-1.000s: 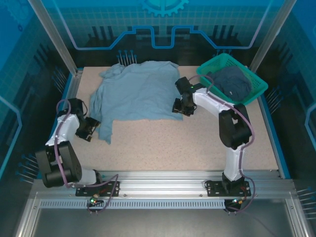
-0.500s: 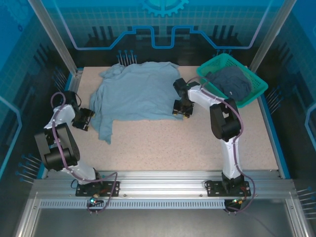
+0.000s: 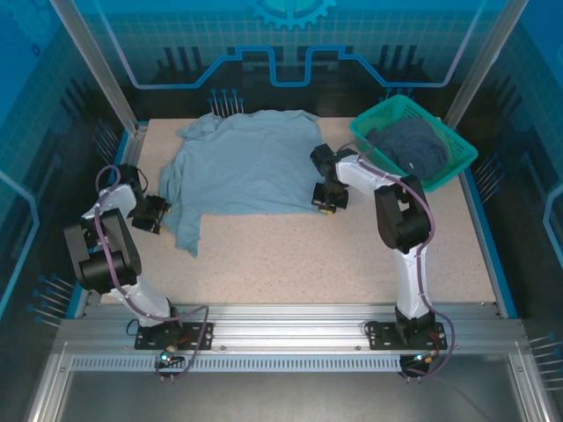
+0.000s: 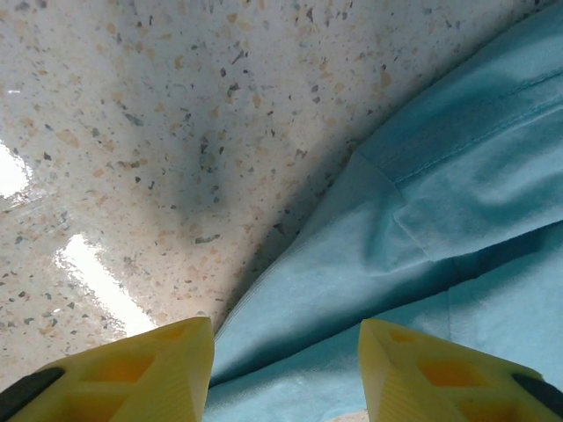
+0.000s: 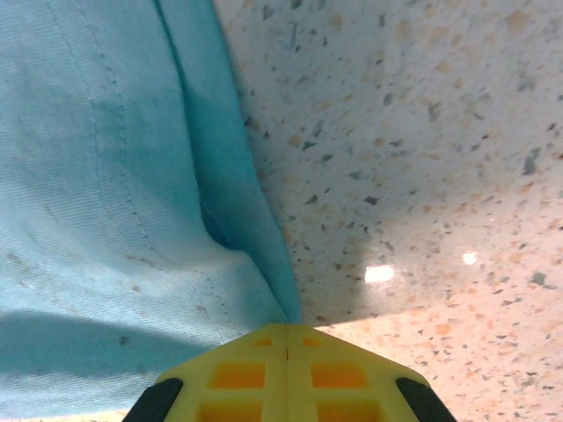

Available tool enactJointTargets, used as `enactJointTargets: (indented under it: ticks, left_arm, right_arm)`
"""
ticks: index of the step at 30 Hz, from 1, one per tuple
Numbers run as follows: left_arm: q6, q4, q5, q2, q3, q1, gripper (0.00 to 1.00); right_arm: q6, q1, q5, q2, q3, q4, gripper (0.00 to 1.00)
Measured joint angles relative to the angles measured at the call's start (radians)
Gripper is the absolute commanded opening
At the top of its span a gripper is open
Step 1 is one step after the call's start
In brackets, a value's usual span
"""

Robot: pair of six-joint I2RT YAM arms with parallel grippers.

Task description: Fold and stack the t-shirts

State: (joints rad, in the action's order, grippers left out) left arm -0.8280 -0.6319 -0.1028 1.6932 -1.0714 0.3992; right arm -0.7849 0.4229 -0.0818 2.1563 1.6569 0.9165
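Speckled table (image 3: 308, 255), basket (image 3: 376, 114) of dark t-shirt (image 3: 413, 145) aside; left gripper (image 4: 286, 327) half open, right gripper (image 5: 286, 329) tight on pale t-shirt (image 3: 242, 167).

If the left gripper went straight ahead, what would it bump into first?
Probably the edge of the pale shirt, just ahead of the left gripper, flat on the table. Depth is hard to judge.

Pale blue t-shirt (image 3: 246, 167), speckled beige table (image 3: 308, 255)
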Motion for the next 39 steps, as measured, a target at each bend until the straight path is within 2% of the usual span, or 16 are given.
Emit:
enactJointTargets:
  ticks: [9,15,18,22,25,30,34,35,39]
  left_arm:
    - [0.025,0.039,-0.019,0.01,-0.007,0.0,0.48]
    - [0.07,0.06,-0.063,0.039,-0.008,-0.018,0.49]
    - [0.092,0.024,-0.042,0.058,-0.005,-0.031,0.6]
    - [0.105,0.005,-0.008,0.043,0.008,-0.037,0.61]
    - [0.105,0.001,0.001,0.043,0.011,-0.048,0.54]
    - [0.095,0.011,0.001,0.051,0.046,-0.063,0.38]
    - [0.089,-0.007,0.013,0.071,0.044,-0.059,0.05]
    - [0.086,-0.024,0.023,0.076,0.037,-0.057,0.0]
    - [0.1,-0.02,0.055,0.096,0.0,-0.061,0.0]
  right_arm:
    - [0.026,-0.023,-0.035,-0.08,-0.042,-0.005,0.0]
    - [0.058,-0.08,-0.035,-0.114,-0.068,-0.005,0.0]
    - [0.074,-0.093,-0.04,-0.114,-0.068,-0.004,0.0]
    - [0.096,-0.095,-0.052,-0.114,-0.068,0.006,0.0]
    - [0.11,-0.099,-0.069,-0.114,-0.068,0.014,0.0]
    - [0.132,-0.106,-0.086,-0.124,-0.075,0.019,0.0]
    - [0.143,-0.111,-0.103,-0.14,-0.089,0.023,0.0]
    - [0.148,-0.112,-0.107,-0.144,-0.09,0.024,0.0]
    - [0.161,-0.125,-0.126,-0.165,-0.106,0.03,0.0]
